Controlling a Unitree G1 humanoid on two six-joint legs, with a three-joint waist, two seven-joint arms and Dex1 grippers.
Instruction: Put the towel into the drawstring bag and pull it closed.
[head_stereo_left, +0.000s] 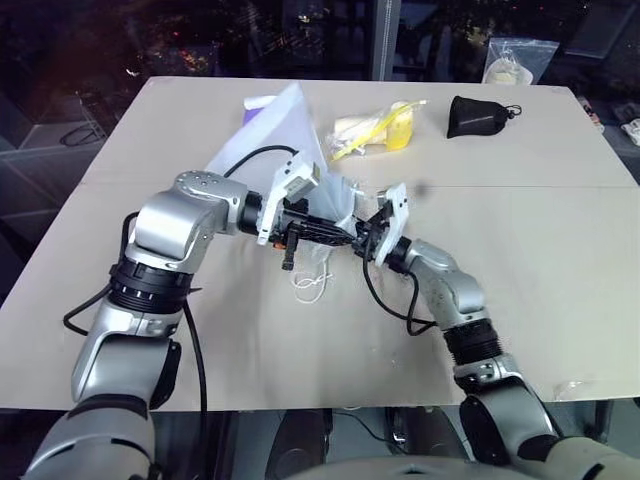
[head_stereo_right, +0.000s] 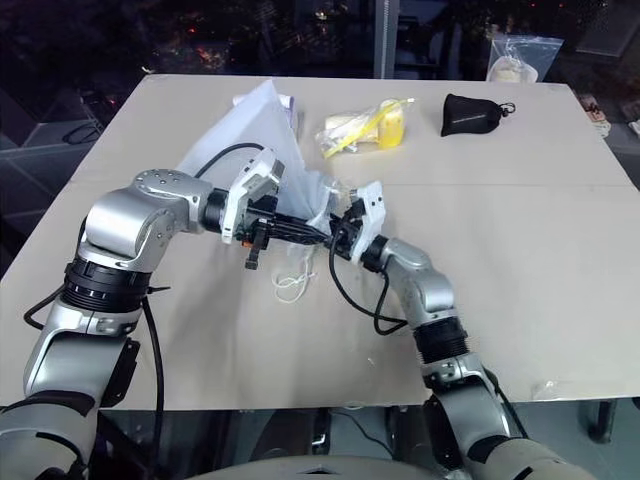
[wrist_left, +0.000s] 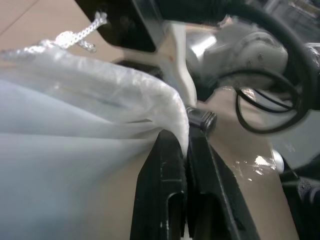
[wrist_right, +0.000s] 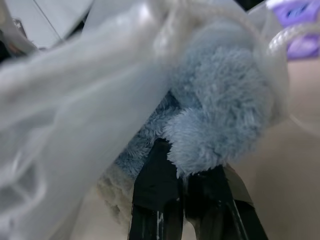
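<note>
Together at the middle of the worktop (head_stereo_left: 560, 250), both grippers met at the drawstring bag (head_stereo_left: 335, 200). The left gripper (wrist_left: 186, 150) had its fingers (wrist_left: 165, 190) pressed shut on a fold of the bag's white mesh. The right gripper (wrist_right: 182, 175) had its fingers (wrist_right: 155, 200) clamped on the towel (wrist_right: 225, 115), whose blue fluff sat at the bag's mouth, under the mesh. White cord (head_stereo_left: 312, 285) trailed onto the beige surface. Near the far edge lay a yellow packet (head_stereo_left: 385, 128) and a black pouch (head_stereo_left: 478, 116). Dark glass stood behind.
</note>
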